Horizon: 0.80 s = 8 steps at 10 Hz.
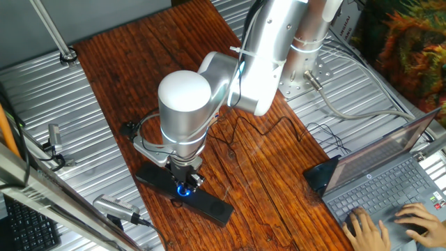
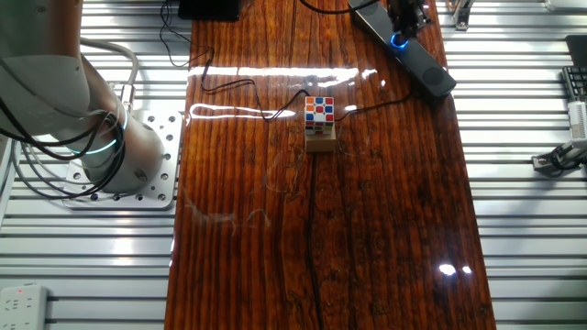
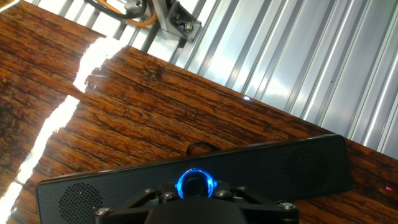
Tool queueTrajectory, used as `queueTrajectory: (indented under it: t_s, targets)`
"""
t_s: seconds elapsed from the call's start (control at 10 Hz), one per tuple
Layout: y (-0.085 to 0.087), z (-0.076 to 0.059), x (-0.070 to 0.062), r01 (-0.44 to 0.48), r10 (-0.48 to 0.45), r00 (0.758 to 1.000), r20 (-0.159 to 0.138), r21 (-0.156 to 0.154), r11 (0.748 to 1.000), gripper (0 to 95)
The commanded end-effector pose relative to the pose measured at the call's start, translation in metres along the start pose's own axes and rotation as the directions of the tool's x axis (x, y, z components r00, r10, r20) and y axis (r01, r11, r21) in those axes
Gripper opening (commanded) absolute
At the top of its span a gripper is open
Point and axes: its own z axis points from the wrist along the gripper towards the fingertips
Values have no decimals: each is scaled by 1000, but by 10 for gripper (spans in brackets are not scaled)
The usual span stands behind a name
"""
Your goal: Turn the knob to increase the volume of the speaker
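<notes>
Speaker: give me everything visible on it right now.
The speaker is a long, slim black bar with rounded ends and a fine mesh front, lying flat on the wooden table near its edge, angled to it. The knob at its centre is ringed in glowing blue. A thin black cable loops out behind it. The gripper hangs right over the knob; contact cannot be made out.
</notes>
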Motion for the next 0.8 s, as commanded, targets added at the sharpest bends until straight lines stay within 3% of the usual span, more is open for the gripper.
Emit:
queueTrajectory:
  t_s: [0.1, 0.8]
  targets:
    - [0, 0, 0, 1, -1, 1000, 3, 1, 1000, 380]
    - [0, 3, 1, 0, 0, 1000, 3, 5, 1000, 380]
